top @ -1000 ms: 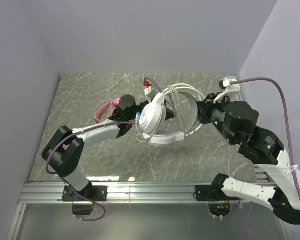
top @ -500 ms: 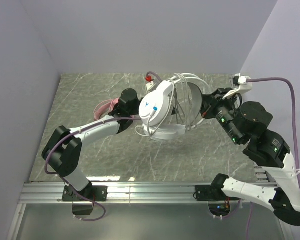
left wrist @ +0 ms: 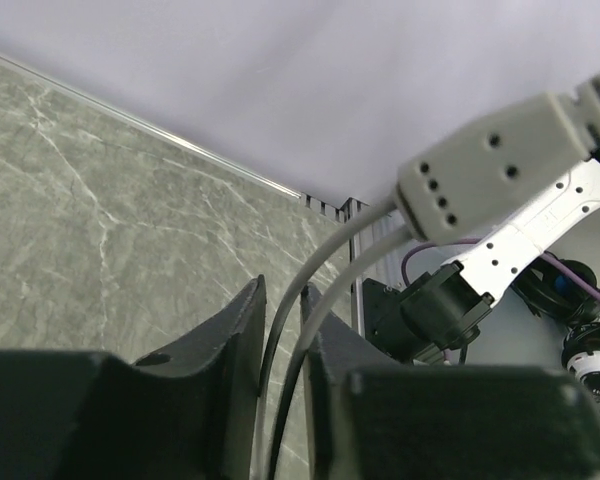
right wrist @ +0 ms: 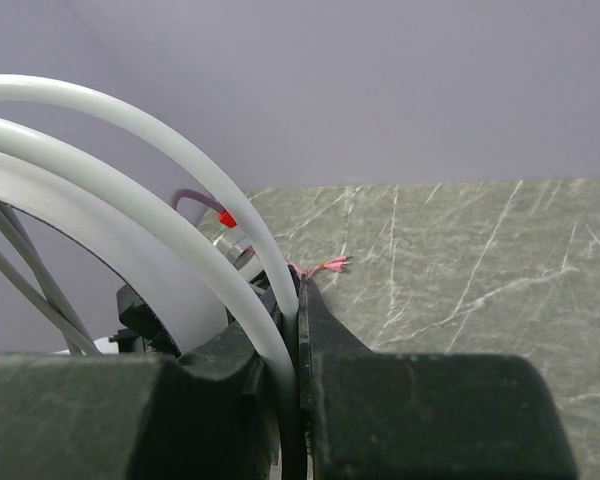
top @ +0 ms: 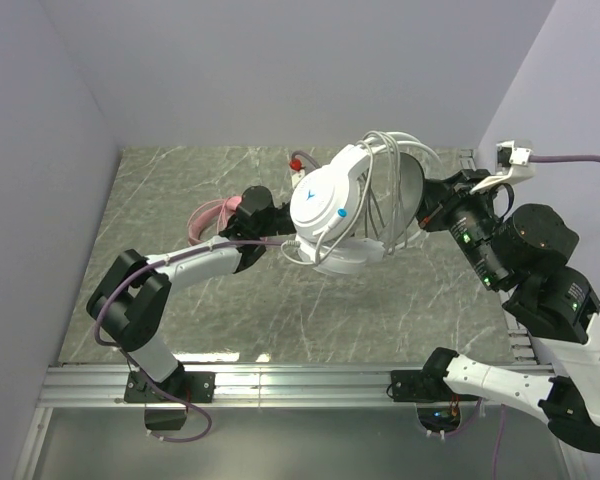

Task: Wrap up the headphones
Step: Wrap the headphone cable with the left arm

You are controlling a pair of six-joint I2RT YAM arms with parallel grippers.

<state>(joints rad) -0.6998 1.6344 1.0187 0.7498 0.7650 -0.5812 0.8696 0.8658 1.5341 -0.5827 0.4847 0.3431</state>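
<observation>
White headphones (top: pixel 325 205) are the set being worked on. They are held up off the table (top: pixel 180 300), midway between the two arms, with several turns of thin cable (left wrist: pixel 332 288) already draped over the band.

Nearest to its wrist camera, the left gripper (left wrist: pixel 283 300) has two strands of that cable running through the narrow slot between its fingers (left wrist: pixel 235 320). The jaws stand only slightly apart. From these views I cannot tell whether they nip the strands or just guide them. A grey inline control box (left wrist: pixel 490 165) sits a little further along the same strands.

The step looks like laying another turn of cable round the headset. To do it well, I would let the cable slide through a light left-hand hold. That gives enough tension for each loop to lie snug, but not enough to drag the earlier loops off the band. The control box should be eased past the fingers, not pulled into them.

The right gripper (right wrist: pixel 298 292) is clenched on two strands of the white cable (right wrist: pixel 160 215), which are squeezed between its jaws. It needs to hold firm and steady as the anchor.

Further back, the pink headphones (top: pixel 212 215) lie on the table behind the left arm, untouched.
</observation>
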